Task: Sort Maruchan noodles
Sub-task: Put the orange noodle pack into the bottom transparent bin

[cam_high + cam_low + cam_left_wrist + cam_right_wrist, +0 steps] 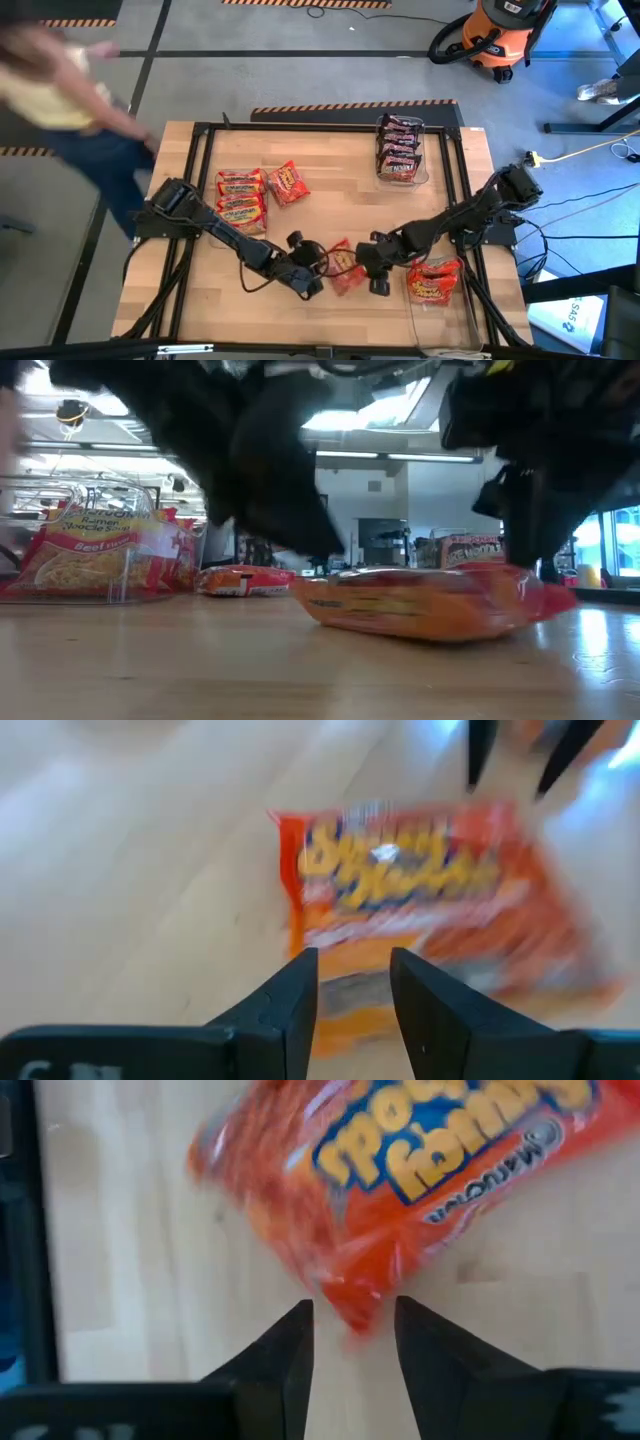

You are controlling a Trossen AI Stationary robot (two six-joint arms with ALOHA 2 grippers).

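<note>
Orange packet point(346, 268) between left gripper point(352, 982) and right gripper point(352, 1330) (left parted, empty; whether right grips it cannot be told): light, crinkly, slippery; pinch 1 edge

Robotics lab or workshop, hazard-striped floor tape point(352, 103), orange shop vacuum point(498, 35), ceiling strip lights point(375, 455)

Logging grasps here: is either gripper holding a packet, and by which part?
Both sets of fingers straddle ends of the orange-red crinkly plastic noodle packet, left gripper and right gripper at opposite ends; the left does not grip it, and whether the right does cannot be told.

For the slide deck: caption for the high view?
Both arms converge on one orange-red noodle packet in the table's near half; other packets sit grouped left, far right and near right.
</note>
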